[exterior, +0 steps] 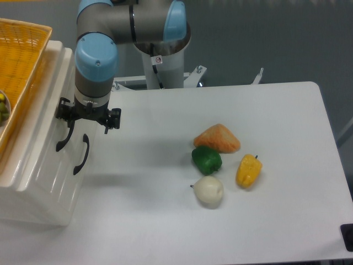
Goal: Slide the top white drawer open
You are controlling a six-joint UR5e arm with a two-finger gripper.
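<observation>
The top white drawer is the upper front of the cream cabinet at the left, and it sits flush with the cabinet. Its curved black handle runs down the front. My gripper hangs right at the upper end of that handle, pointing down. The black gripper fingers are wide open, so they do not grip the handle.
The lower drawer's black handle lies just right of the upper one. A yellow wicker basket sits on the cabinet. Mid-table lie an orange wedge, a green pepper, a yellow pepper and a white fruit.
</observation>
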